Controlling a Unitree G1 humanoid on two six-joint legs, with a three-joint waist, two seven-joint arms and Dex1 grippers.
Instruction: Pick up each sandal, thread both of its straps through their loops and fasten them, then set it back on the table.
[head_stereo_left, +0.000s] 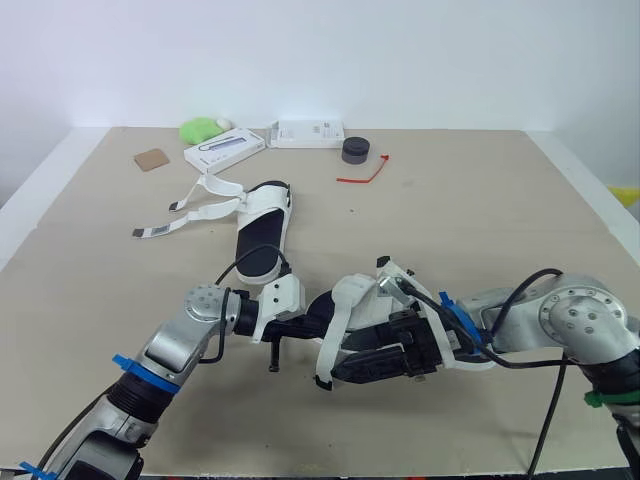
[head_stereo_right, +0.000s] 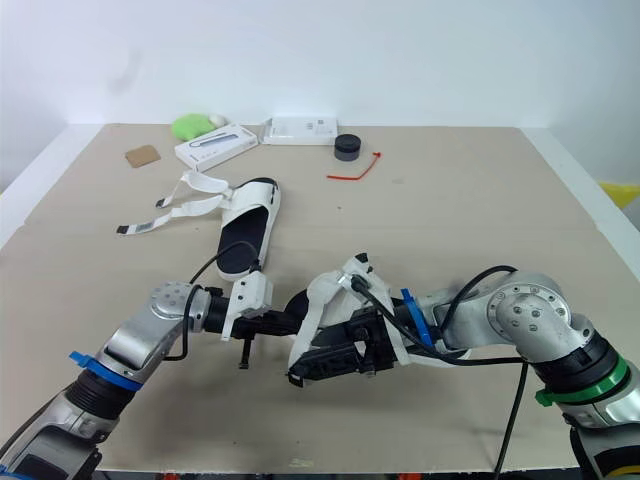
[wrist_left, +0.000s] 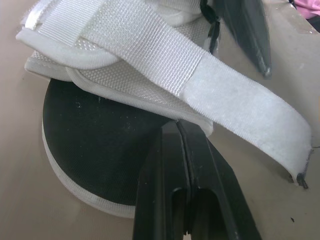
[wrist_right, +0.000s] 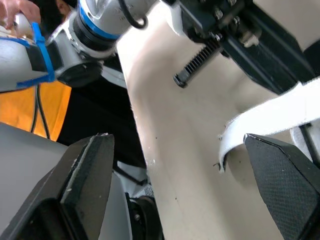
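The near sandal (head_stereo_left: 335, 305) lay at the front middle of the desk (head_stereo_left: 480, 220). The left fingers (wrist_left: 177, 131), fully closed, pinched its upper, apparently to steady it. The right fingers (head_stereo_left: 345, 362) gaped wide, gripping nothing, with the loose strap (wrist_right: 280, 112) end between them, likely ready to take it. The other sandal (head_stereo_left: 262, 230) lay behind, unfastened.

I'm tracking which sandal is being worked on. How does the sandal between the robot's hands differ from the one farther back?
The near sandal sits between the left hand and right hand; the far sandal lies alone. The far sandal's straps splay flat on the table; the near sandal's strap folds over its top. Both are white with black footbeds.
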